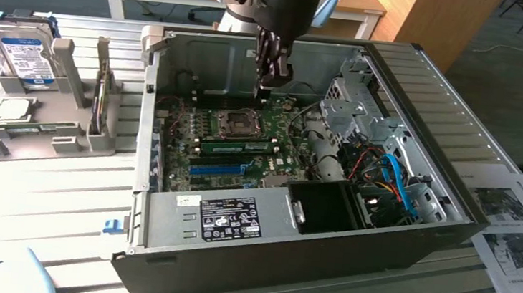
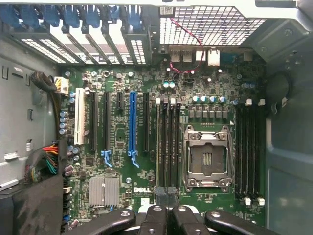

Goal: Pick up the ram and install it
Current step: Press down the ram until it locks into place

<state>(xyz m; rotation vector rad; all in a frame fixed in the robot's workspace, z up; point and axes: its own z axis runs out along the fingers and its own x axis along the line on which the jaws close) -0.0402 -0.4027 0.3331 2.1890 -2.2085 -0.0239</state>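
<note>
Green ram (image 1: 242,147) seems to sit in the board (image 1: 274,163), mid-frame. Gripper (image 1: 273,79) hangs above, pinched shut, holding nothing. I think a soft, straight push seats it best.

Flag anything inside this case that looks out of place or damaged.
Nothing looks damaged or askew. The CPU socket sits bare, with no chip or cooler, and a red wire loops loose across the vent grille. The gripper hangs above the board.

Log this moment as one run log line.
gripper: shut, empty, above motherboard | ram: upright beside CPU socket | task: ram appears installed
</note>
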